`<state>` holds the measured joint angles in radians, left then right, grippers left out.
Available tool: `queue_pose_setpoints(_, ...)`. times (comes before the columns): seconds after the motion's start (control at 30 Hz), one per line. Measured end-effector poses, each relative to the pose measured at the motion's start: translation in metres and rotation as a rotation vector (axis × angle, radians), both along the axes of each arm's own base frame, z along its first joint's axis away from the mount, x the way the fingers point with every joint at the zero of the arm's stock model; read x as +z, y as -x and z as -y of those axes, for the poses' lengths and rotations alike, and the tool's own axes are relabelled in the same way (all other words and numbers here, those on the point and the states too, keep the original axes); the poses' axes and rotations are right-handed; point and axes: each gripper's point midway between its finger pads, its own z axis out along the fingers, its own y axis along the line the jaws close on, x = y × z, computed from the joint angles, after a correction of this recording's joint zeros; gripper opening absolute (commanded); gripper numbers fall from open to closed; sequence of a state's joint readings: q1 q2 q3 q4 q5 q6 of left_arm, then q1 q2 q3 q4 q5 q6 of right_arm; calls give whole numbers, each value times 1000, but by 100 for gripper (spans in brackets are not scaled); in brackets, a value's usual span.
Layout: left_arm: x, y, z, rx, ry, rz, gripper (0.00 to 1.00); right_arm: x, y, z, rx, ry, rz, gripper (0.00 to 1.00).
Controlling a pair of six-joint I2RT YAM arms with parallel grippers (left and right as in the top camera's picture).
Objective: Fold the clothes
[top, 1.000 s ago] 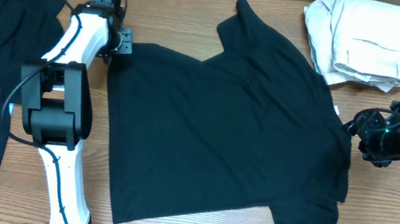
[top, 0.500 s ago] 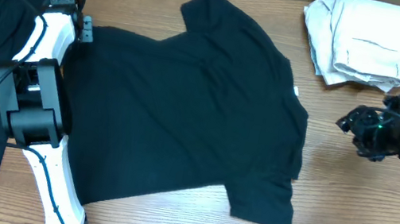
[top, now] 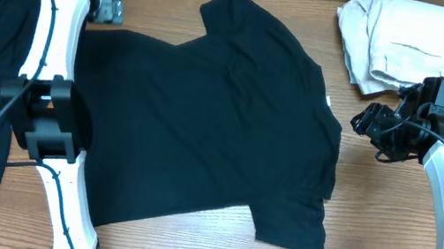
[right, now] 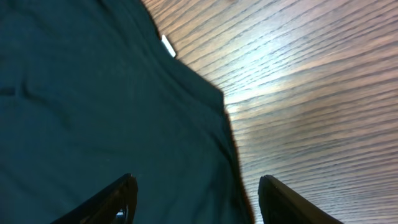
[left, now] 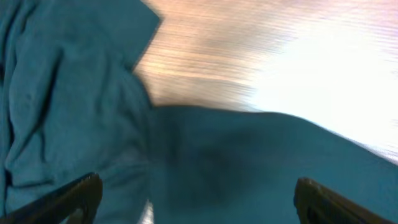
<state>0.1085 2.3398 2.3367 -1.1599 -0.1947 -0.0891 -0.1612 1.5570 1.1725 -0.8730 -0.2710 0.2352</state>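
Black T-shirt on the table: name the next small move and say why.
Probably lower the right gripper onto the T-shirt at its right edge and pinch it. The shirt lies spread flat, unfolded; this gripper and the left gripper are open and empty, and the right one hovers beside that edge.

The T-shirt was matt black cloth, soft and faintly creased. The table was grained wood with a light sheen. The left arm looked smooth white plastic.
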Motion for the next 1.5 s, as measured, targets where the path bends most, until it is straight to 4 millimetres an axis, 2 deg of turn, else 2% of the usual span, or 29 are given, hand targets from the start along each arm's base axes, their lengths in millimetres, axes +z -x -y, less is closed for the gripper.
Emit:
queue_pose_setpoints(0.1, 30, 5, 30, -36, 98, 18, 100, -1, -1, 1, 0, 23, -2, 66)
queue_pose_setpoints(0.2, 52, 7, 63, -91, 182, 43, 100, -6, -4, -4, 9, 56, -7, 66)
queue_pose_setpoints(0.37, 61, 16, 116, -180, 247, 23, 100, -28, -10, -14, -7, 90, -37, 66)
queue_pose_setpoints(0.5, 62, 23, 147, -235, 253, -2, 100, -66, 3, -21, -20, 90, -135, 64)
queue_pose_setpoints(0.57, 61, 25, 156, -252, 252, -11, 100, -85, 10, -24, -25, 89, -186, 61)
queue_pose_setpoints(0.7, 61, 27, 159, -257, 249, -15, 100, -106, 19, -29, -35, 84, -251, 48)
queue_pose_setpoints(0.8, 60, 27, 159, -256, 249, -19, 100, -111, 25, -29, -48, 87, -283, 25)
queue_pose_setpoints(0.83, 60, 27, 159, -257, 248, -19, 100, -112, 27, -28, -56, 89, -292, 12)
queue_pose_setpoints(0.87, 60, 27, 159, -257, 248, -19, 100, -112, 29, -28, -64, 90, -303, 5)
queue_pose_setpoints(1.0, 60, 27, 158, -256, 245, -19, 100, -114, 46, -24, -113, 101, -379, 4)
queue_pose_setpoints(1.33, 59, 29, 157, -253, 239, -27, 100, -110, 111, -17, -263, 142, -661, 4)
queue_pose_setpoints(1.5, 59, 29, 156, -249, 231, -29, 100, -118, 142, -18, -363, 148, -765, 4)
